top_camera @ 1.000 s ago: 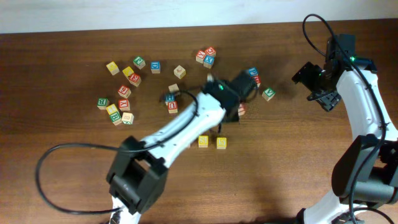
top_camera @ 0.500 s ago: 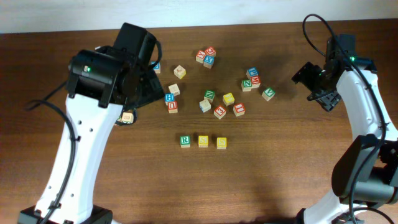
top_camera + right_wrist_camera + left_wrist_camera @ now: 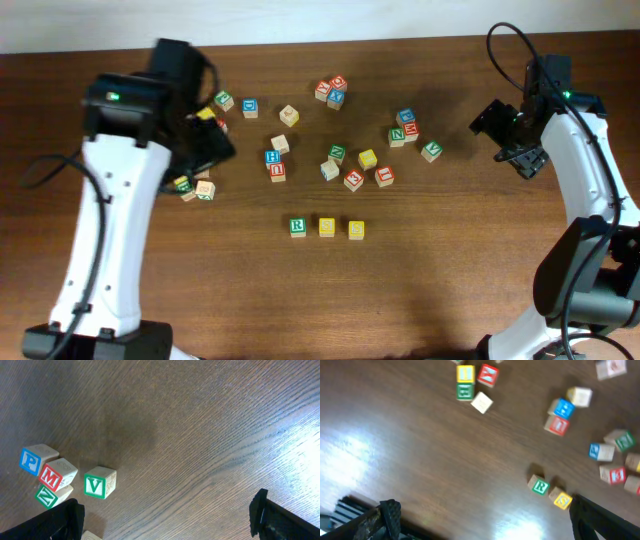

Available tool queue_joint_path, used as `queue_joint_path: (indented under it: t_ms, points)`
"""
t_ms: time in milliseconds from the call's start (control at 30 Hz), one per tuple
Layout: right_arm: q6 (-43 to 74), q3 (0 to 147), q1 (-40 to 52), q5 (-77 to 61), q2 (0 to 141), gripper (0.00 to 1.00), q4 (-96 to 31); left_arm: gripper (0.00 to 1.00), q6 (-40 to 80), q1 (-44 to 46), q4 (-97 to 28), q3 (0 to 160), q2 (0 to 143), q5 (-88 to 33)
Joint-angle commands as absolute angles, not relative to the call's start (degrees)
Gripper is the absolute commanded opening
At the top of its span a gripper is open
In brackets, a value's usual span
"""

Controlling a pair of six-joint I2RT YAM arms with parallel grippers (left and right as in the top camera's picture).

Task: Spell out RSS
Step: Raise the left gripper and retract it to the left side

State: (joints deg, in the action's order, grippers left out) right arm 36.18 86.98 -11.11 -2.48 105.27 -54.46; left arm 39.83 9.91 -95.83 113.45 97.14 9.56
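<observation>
R [image 3: 297, 227] lies on the table [image 3: 450, 290] with the first S [image 3: 327, 227] just to its right and the second S [image 3: 356, 230] just right of that, the three in a straight row with a gap nearly a cube wide between neighbours, none touching. Read from overhead the row already says RSS, so the spelling looks done. The stray cubes [image 3: 367, 158] lie scattered on the far side of R, well apart from the row.

The left gripper [image 3: 482, 505] is off to the far left of R, its fingers spread wide with nothing between them; its wrist view shows R and the first S low on the right. The right gripper [image 3: 167, 502] hangs far to the right of R, beside a V cube [image 3: 100, 485] – fingers also wide apart and empty.

These cubes should be light, stiff and hard to damage, though the smooth painted faces may slide in a shallow pinch. To straighten one, I would come from above and close on two opposite side faces, centred – taking the near and far faces, since the gaps along the row leave little room for a finger
</observation>
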Motion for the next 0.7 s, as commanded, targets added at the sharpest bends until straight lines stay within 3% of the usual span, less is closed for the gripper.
queue_joint_path:
  t_ms: [0,300,500,667]
  points:
    - [36.49,86.89,-11.29,-1.93,105.27,0.98,-54.43,0.99,38.83,5.61,-96.73,113.23,97.38,5.45]
    - [36.49,86.89,-11.29,-1.93,105.27,0.98,-54.43,0.99,37.21,5.48,-90.32,100.07,97.38,6.83]
    - [36.49,86.89,-11.29,-1.93,105.27,0.98,-54.43,0.99,28.99,5.56,-81.03,87.92,97.38,-2.50]
    - [37.39,86.89,-11.29,-2.55,105.27,0.98,-45.98,0.99,28.97,5.63,-79.00,81.47,97.38,-2.83]
